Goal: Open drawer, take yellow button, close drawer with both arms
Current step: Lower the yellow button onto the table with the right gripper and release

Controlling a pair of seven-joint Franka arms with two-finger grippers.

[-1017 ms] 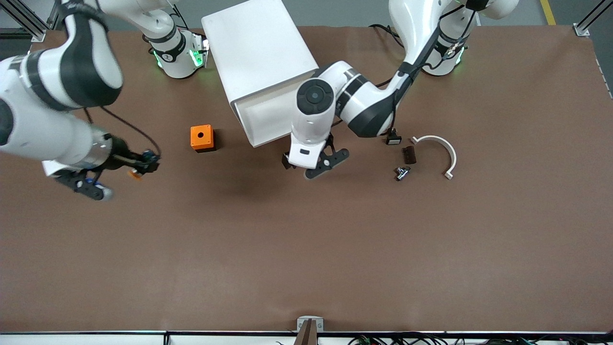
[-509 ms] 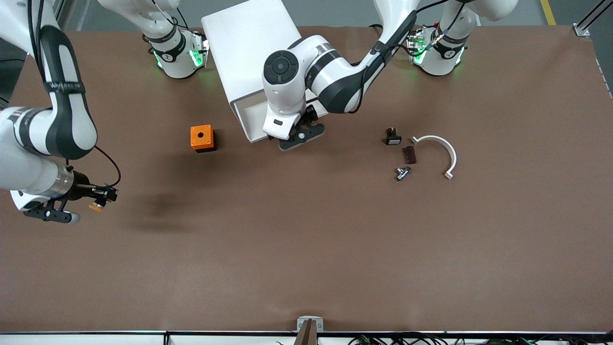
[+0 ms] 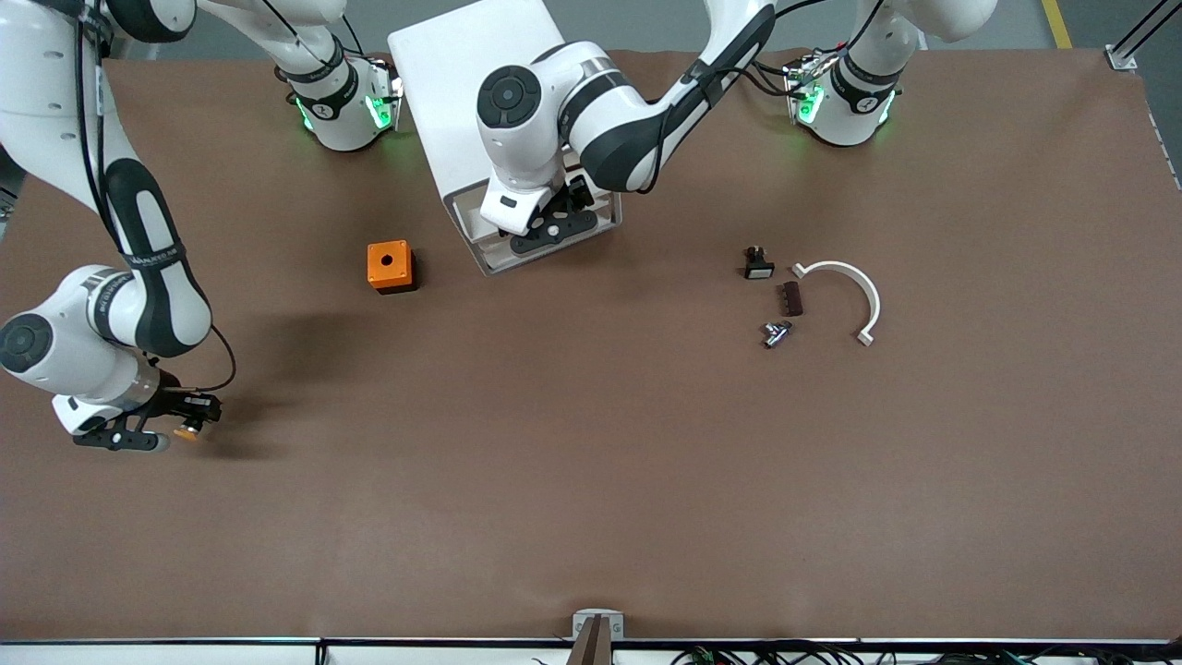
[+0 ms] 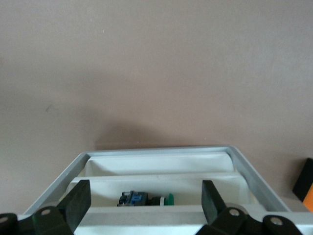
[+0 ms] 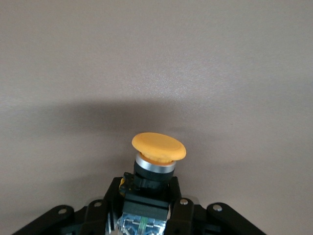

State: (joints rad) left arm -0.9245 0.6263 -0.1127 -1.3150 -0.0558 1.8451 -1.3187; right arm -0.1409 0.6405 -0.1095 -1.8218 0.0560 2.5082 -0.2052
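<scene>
My right gripper (image 3: 187, 421) is shut on the button (image 3: 191, 430) and holds it low over the table near the right arm's end. In the right wrist view the button's round orange cap (image 5: 159, 146) sticks out past the gripper (image 5: 149, 191), which grips its dark body. The white cabinet (image 3: 480, 83) stands between the arm bases with its drawer (image 3: 489, 260) pulled out. My left gripper (image 3: 550, 224) is open over the drawer. In the left wrist view its fingers (image 4: 80, 201) are both over the drawer's inside. A small dark blue part with a green cap (image 4: 146, 199) lies inside.
The orange cube box (image 3: 389, 265) with a black hole stands beside the drawer toward the right arm's end. Toward the left arm's end lie a small black part with a white face (image 3: 758, 266), a dark brown piece (image 3: 790, 297), a small metal piece (image 3: 776, 332) and a white curved piece (image 3: 854, 286).
My right gripper carried the button toward the front camera and sank close to the table. My left gripper moved from the table in front of the drawer to over the open drawer.
</scene>
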